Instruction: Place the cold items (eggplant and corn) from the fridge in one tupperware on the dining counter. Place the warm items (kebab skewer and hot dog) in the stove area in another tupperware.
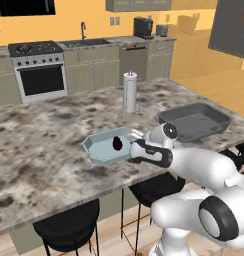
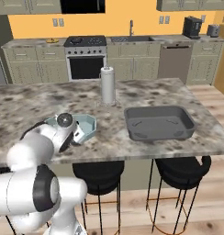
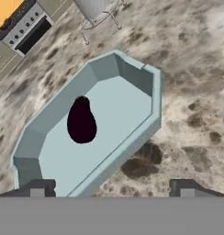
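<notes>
Eggplant lying in the pale tupperware, jaws standing wide apart

Eggplant (image 1: pixel 116 143) is showing in the left base view as a dark oval sitting inside the pale blue tupperware (image 1: pixel 94 150), a little left of the frame's centre. That container is resting on the marble dining counter (image 1: pixel 39 145), probably so the cold items can be collected in one place. The white arm is reaching up from the lower right, and its gripper (image 1: pixel 135 142) is hanging at the container's right rim. A second, dark grey tupperware (image 1: pixel 214 117) is waiting to the right, likely for the warm items, and a paper towel roll (image 1: pixel 130 90) is standing upright behind both.

Over in the right base view, the pale container (image 2: pixel 88 126) is lying at centre left, partly hidden behind the arm's wrist. The grey container (image 2: pixel 189 124) is sitting well apart to its right, with the towel roll (image 2: pixel 108 85) standing above them in the frame.

From the hand view, the eggplant (image 3: pixel 81 120) is resting on the container floor left of centre, near one slanted wall (image 3: pixel 58 103). The two dark fingertips (image 3: pixel 36 187) are rising at the bottom corners, spread wide. Nothing is sitting between them, so the jaws are gripping nothing. The left one is overlapping the near rim, though I cannot tell whether it is touching.
</notes>
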Controlling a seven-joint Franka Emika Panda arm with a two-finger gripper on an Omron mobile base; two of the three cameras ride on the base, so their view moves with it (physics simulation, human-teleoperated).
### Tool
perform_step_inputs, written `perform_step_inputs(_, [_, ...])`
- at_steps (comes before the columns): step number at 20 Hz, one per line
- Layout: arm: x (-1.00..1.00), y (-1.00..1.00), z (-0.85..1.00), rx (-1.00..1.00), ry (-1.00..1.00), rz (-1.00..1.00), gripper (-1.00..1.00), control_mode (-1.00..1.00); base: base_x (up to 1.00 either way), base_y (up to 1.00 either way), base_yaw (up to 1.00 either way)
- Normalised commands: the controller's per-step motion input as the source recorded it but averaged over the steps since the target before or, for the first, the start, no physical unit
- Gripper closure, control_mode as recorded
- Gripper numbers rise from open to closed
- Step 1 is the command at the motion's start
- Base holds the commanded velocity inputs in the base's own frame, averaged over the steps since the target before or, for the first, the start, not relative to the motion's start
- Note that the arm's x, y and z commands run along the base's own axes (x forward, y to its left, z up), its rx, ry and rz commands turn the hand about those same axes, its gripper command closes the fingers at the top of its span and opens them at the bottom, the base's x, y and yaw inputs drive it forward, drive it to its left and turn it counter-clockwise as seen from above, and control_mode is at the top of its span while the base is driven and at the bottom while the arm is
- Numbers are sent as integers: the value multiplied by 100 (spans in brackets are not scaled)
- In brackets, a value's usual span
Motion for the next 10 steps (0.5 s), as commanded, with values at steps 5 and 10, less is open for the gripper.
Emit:
perform_step_inputs(5, [-78, -87, 100, 0, 20, -18, -100, -100, 0, 0, 0])
perform_step_inputs(10, [-91, -82, 100, -2, 33, -16, -100, -100, 0, 0, 0])
